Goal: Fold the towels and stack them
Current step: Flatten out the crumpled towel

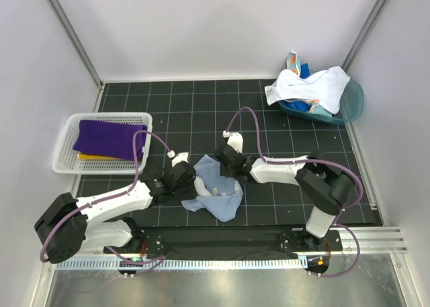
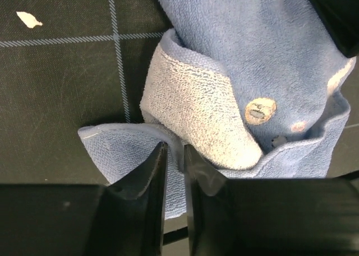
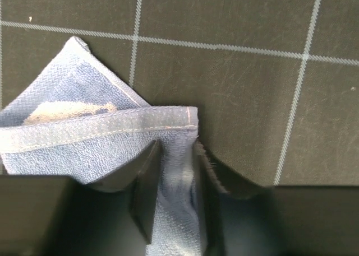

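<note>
Where left claw (image 2: 175, 149) pinches, looped blue terry towel (image 2: 269, 54) bunches.

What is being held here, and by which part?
One light blue towel, held by the left arm: the left gripper pinches its bunched edge between its fingers; the right gripper is closing on the hem beside a corner.

black grid table (image 1: 201, 112) in front of me: mesh basket (image 1: 64, 164) left, teal tub (image 1: 353, 100) far right, blue towel (image 1: 222, 201) mid, rumpled.

Towel (image 1: 216, 194) between left pincer (image 1: 191, 180) and right pincer (image 1: 224, 164); basket (image 1: 67, 129) left, tub (image 1: 353, 100) back-right
</note>
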`<state>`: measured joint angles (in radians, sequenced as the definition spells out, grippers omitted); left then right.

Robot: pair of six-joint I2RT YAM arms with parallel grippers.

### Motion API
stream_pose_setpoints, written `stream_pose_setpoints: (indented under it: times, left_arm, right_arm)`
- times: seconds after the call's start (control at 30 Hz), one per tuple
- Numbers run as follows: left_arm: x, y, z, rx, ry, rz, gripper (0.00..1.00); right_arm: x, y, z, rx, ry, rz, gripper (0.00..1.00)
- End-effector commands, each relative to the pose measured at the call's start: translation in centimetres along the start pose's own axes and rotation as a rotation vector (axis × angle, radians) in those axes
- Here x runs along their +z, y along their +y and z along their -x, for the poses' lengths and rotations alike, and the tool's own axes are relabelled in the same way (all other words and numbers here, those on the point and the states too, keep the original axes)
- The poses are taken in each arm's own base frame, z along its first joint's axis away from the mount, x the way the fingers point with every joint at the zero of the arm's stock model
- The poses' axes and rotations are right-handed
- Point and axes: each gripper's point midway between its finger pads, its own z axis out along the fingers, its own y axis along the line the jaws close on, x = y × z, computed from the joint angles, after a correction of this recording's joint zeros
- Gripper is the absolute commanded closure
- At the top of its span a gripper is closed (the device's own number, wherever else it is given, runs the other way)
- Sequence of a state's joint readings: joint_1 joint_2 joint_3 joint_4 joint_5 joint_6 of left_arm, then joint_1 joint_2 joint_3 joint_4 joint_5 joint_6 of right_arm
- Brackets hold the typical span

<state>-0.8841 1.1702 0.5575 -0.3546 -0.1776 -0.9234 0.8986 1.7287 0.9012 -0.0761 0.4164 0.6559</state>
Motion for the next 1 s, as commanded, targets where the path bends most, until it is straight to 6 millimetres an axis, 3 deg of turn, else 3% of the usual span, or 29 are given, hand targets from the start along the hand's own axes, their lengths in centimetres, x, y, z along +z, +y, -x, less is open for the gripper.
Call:
stream_pose_setpoints:
  times: [0.0, 0.03, 0.1, 0.17, 0.33, 0.37, 0.6, 0.8, 0.97]
  left_arm:
    - [-0.2, -1.0, 0.1, -0.016, -0.013, -0.047, 0.84]
    - [-0.1, -1.0, 0.0, -0.016, -0.008, -0.047, 0.88]
    - [-0.1, -0.9, -0.4, -0.017, 0.002, -0.048, 0.99]
    - [-0.1, -0.8, -0.7, -0.020, 0.008, -0.048, 1.00]
    - [-1.1, -1.2, -0.9, -0.038, 0.008, -0.088, 1.00]
    - [-1.3, -1.2, -1.0, -0.039, 0.004, -0.096, 1.00]
    - [-2.9, -1.7, -1.1, -0.066, 0.000, -0.146, 1.00]
    - [-4.6, -2.1, -0.7, -0.069, -0.020, -0.176, 1.00]
    - [-7.2, -2.6, 0.6, -0.061, -0.068, -0.214, 1.00]
  right_arm:
    - [0.5, -0.4, 1.0, 0.040, -0.039, -0.018, 0.72]
    - [0.5, -0.7, 1.3, 0.047, -0.044, -0.023, 0.81]
    - [0.4, -1.0, 1.6, 0.061, -0.053, -0.030, 0.88]
    - [-0.3, -2.1, 2.5, 0.085, -0.075, -0.043, 0.94]
    - [-2.5, -5.4, 4.3, 0.140, -0.129, -0.092, 0.98]
    - [-3.5, -6.1, 5.7, 0.168, -0.167, -0.095, 0.98]
    - [-5.9, -11.5, 7.7, 0.184, -0.206, -0.216, 0.99]
    - [-7.0, -10.5, 10.3, 0.143, -0.216, -0.193, 0.99]
    - [-8.8, -11.7, 12.3, 0.142, -0.273, -0.247, 0.99]
